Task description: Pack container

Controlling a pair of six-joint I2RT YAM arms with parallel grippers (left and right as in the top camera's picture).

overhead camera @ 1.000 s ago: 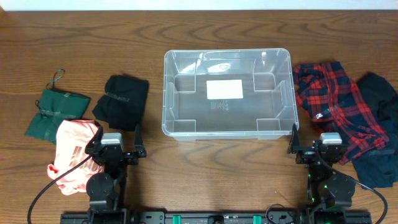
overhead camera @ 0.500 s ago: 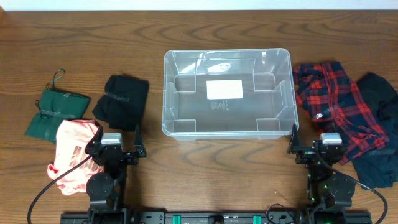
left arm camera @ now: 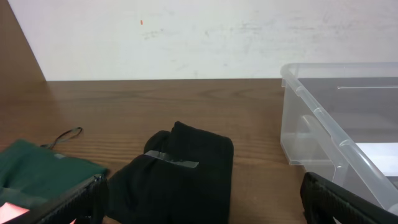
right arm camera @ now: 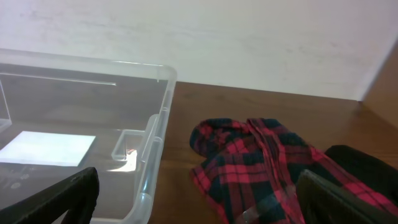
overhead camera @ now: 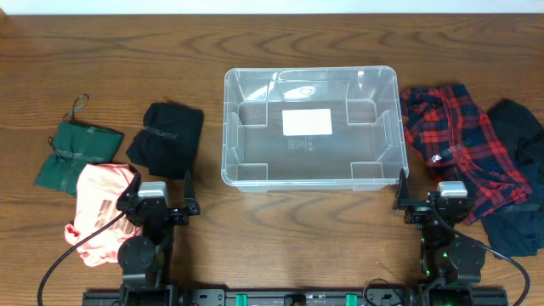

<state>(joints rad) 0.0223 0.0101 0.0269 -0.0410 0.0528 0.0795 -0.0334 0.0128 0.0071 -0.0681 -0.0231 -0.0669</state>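
Observation:
The clear plastic container stands empty at the table's middle, white label on its bottom. It also shows in the left wrist view and the right wrist view. My left gripper is open and empty at the near left, just short of a folded black garment. My right gripper is open and empty at the near right, next to a red plaid shirt.
A pink garment lies left of the left arm. A folded green cloth lies at the far left. A dark navy garment lies at the right edge, partly under the plaid shirt.

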